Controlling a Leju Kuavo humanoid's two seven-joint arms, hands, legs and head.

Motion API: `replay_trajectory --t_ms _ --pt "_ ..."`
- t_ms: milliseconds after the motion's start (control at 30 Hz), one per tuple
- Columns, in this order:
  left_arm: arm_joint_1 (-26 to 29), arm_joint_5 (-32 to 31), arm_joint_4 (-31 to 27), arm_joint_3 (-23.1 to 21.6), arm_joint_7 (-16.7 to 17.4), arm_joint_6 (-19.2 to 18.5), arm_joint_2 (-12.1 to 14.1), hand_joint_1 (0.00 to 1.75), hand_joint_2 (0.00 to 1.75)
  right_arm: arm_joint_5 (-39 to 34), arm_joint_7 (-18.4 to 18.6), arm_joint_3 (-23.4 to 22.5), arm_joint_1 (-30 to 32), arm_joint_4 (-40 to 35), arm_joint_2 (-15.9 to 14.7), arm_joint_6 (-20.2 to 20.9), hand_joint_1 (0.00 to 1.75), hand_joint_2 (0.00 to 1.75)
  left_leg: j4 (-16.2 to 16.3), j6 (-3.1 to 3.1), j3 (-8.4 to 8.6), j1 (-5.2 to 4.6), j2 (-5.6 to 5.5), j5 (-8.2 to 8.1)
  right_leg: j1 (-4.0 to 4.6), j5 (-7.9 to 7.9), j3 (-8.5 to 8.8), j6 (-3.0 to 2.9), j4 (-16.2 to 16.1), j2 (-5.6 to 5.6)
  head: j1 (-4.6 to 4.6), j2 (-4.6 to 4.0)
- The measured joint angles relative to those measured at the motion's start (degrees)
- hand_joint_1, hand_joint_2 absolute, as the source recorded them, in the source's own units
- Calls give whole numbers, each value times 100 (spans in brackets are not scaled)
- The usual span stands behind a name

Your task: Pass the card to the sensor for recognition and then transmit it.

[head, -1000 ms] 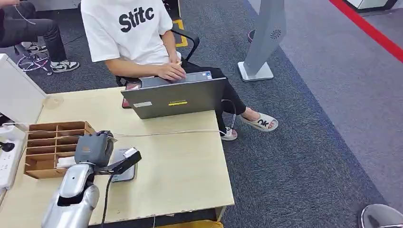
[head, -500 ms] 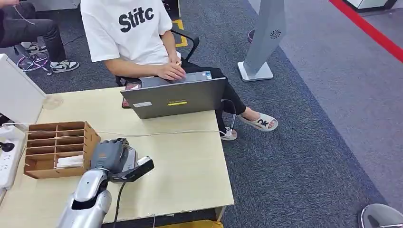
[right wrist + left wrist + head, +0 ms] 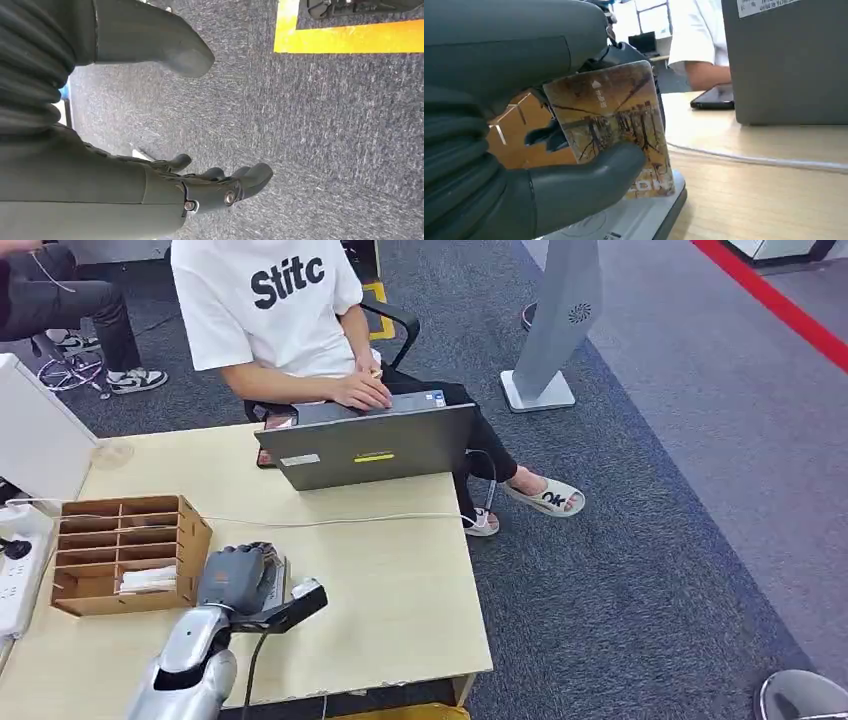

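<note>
Left hand [image 3: 499,165] grips the card [image 3: 616,122] between thumb and fingers, card upright, lower edge just over the grey sensor [image 3: 634,220] on the table [image 3: 400,590], beside the wooden organizer [image 3: 125,550]. Right hand [image 3: 150,165] hangs over carpet [image 3: 325,125], fingers apart, holding nothing.
</note>
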Motion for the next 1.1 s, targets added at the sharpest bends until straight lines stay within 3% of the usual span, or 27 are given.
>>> replay_trajectory --t_ms 500,567,733,900,1100 --pt "13 269 -83 -11 88 116 240 175 175 79 -87 -230 2 0 28 -63 0 175 -1 5 15 0 -2 5 0 2 15 1 1 -3 -2 0" --pt "47 407 -254 -11 90 201 271 175 175 123 -85 -256 5 0 28 -68 0 175 0 4 12 1 -1 7 1 3 10 1 1 -2 -2 0" --pt "-139 588 -1131 133 208 -151 374 175 175 280 -19 -345 6 0 28 -57 0 175 0 5 6 1 -8 9 1 4 8 1 1 -5 -2 0" --pt "-639 131 -1771 496 442 -345 450 175 175 453 31 -415 4 -2 28 -50 0 175 0 5 5 1 -10 9 1 4 8 1 1 -8 0 0" --pt "-1057 -286 -2022 793 588 -382 555 175 175 612 29 -435 0 -4 28 9 0 175 0 4 5 1 -10 10 1 4 8 1 1 -7 -2 0"
